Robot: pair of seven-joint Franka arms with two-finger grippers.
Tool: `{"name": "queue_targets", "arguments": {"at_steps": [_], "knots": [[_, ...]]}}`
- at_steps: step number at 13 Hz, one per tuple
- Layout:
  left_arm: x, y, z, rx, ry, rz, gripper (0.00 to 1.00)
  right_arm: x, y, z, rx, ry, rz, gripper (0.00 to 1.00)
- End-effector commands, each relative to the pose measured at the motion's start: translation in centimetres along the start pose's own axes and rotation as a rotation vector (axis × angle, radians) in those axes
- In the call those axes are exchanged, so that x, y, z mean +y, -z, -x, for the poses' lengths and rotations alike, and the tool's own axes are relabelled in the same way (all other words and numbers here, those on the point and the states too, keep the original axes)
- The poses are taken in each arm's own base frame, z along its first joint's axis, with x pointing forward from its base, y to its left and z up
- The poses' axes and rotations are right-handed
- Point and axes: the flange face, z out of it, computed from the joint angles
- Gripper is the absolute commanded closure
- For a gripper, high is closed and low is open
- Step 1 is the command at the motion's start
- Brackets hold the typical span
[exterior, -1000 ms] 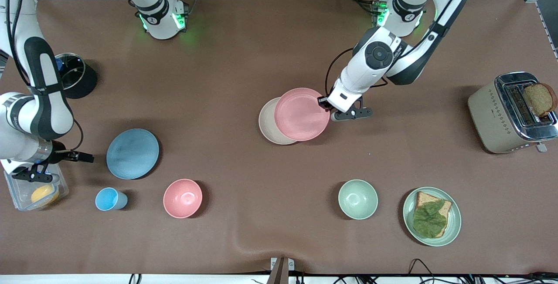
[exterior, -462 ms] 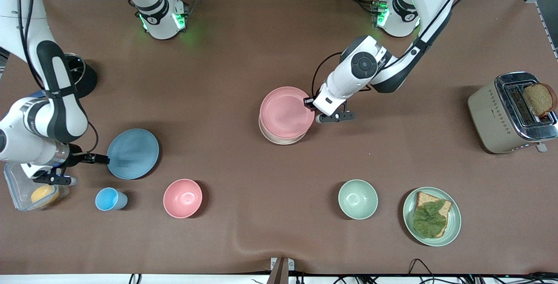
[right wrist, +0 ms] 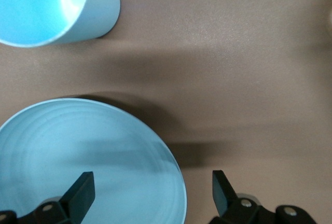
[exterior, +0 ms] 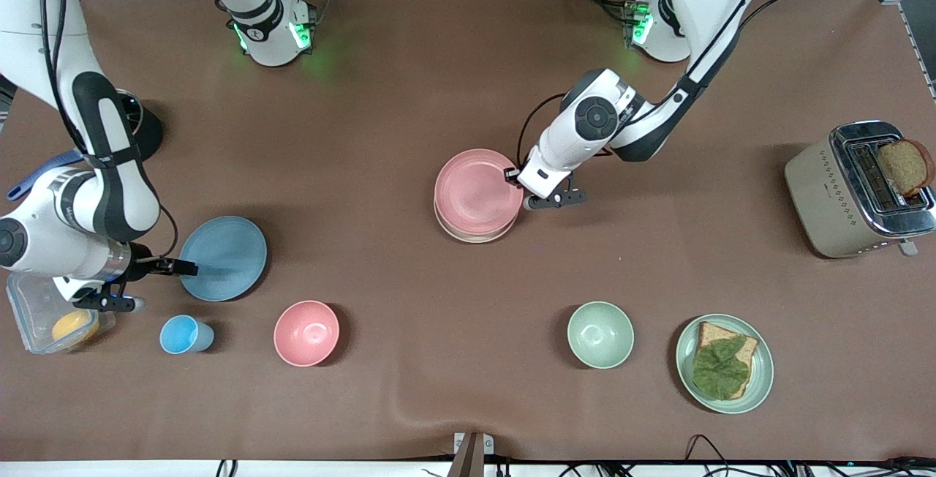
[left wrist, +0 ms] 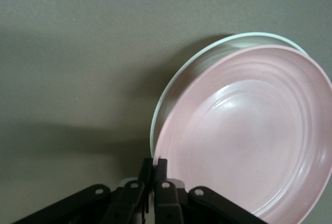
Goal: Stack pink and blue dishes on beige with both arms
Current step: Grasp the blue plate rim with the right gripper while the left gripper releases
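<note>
When scanned from the camera's edge of the table (exterior: 439,60), shows first a row of dishes: a green plate (exterior: 762,369) with bread and a leaf toward the left arm's end, then a green bowl (exterior: 600,334), a pink bowl (exterior: 306,333) and a small blue cup (exterior: 186,334) (right wrist: 57,6) toward the right arm's end. Just beside the cup, a clear tub (exterior: 25,309) with something yellow inside.

Low by that tub, the right gripper (exterior: 150,287) (right wrist: 150,193), fingers spread wide and holding nothing, one finger over the blue plate (exterior: 223,257) (right wrist: 78,162), the other outside its rim over bare table. Not touching the plate. Lies flat, that blue plate, a little farther from the camera than the cup and well apart from the other two plates.

Farther on, near the middle of the table, the pink plate (exterior: 477,192) (left wrist: 244,136) held just above the beige plate (exterior: 468,236) (left wrist: 166,107), nearly covering it, with only a thin crescent of beige showing. At the pink plate's rim, on the side toward the left arm's end, the left gripper (exterior: 514,178) (left wrist: 153,182), fingers pinched close together on that rim.

About as far from the camera as those two plates, toward the left arm's end, a toaster (exterior: 826,199) with a slice of bread in one slot. Farthest from the camera, at the right arm's end, a dark pot (exterior: 142,133), partly hidden by the right arm.
</note>
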Motion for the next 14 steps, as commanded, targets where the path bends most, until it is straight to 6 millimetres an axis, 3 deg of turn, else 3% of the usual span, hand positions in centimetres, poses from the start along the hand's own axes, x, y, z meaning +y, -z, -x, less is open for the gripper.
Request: {"name": "queue_targets", "arguments": {"at_steps": [1, 8, 9, 10, 11, 13, 14], "knots": [[0.6, -0.7, 0.0, 0.008, 0.007, 0.000, 1.00, 0.0, -0.4, 0.1, -0.001, -0.004, -0.016, 0.00], [0.9, -1.9, -0.3, 0.029, -0.005, -0.003, 1.00, 0.1, -1.2, 0.1, -0.009, -0.006, -0.015, 0.00], [0.9, -1.9, -0.5, 0.029, -0.001, -0.002, 0.93, 0.0, -1.3, 0.1, -0.011, -0.005, -0.016, 0.00], [0.9, -1.7, -0.7, 0.032, 0.011, 0.002, 0.36, 0.1, -1.5, 0.1, -0.014, -0.007, -0.015, 0.00], [1.0, -1.4, -1.0, 0.043, 0.007, -0.001, 0.00, 0.1, -1.6, 0.1, -0.015, -0.005, -0.016, 0.00], [1.0, 0.0, -2.0, 0.062, 0.013, 0.001, 0.00, 0.1, -2.0, 0.1, -0.021, -0.007, -0.018, 0.00], [1.5, 1.9, -2.9, 0.079, 0.005, -0.008, 0.00, 0.2, -2.2, 0.2, -0.022, -0.013, -0.024, 0.00]]}}
